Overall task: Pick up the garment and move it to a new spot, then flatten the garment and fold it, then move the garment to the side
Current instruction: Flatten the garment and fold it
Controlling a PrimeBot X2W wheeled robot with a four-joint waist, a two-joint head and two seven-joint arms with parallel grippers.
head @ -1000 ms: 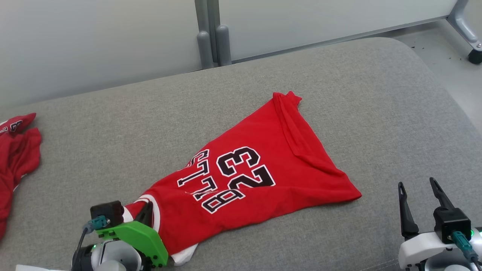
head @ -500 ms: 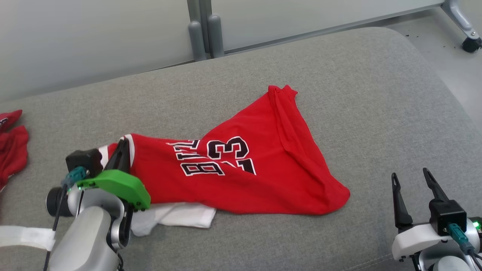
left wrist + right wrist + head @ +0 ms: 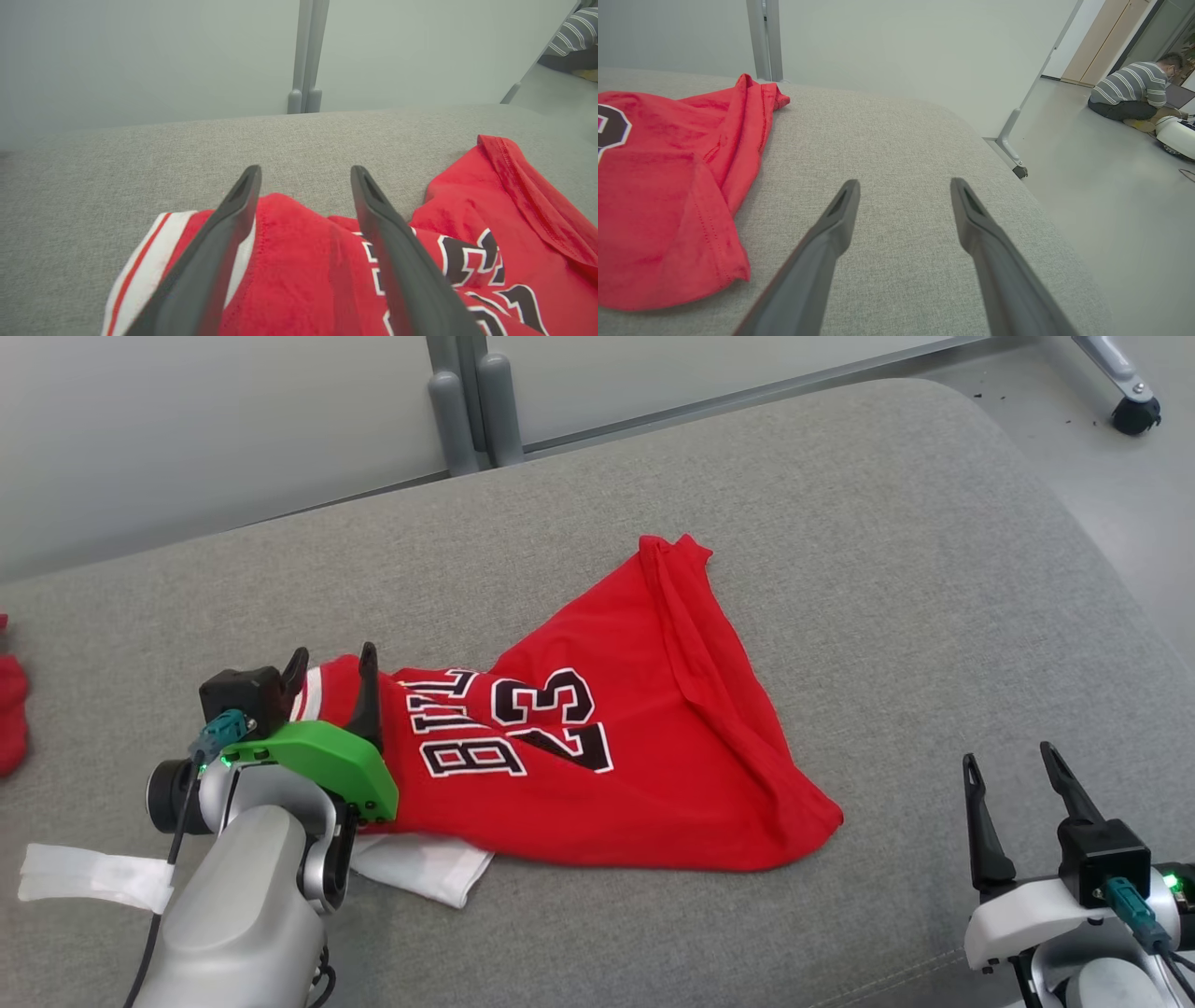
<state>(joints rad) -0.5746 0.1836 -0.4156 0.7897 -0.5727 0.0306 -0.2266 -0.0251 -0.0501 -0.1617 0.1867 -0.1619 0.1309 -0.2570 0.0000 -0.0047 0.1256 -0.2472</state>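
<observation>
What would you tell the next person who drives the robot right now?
Left gripper: open, fingers straddling the striped end of the red jersey, gripping nothing.
Right gripper: open, above the bare grey cushion, clear of the jersey.
Jersey: rumpled on the cushion, number side up, with white cloth poking out beneath its near edge.
Done: jersey set down on the cushion.
Left: flatten it, fold it, move it aside.

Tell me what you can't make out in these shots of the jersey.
Head view: white cloth mostly hidden under the jersey.
Head view: red cloth cut off by the left edge.
Head view: lettering partly lost in a fold.
Left wrist view: whether the open left gripper touches the jersey; its fingers block the contact.
</observation>
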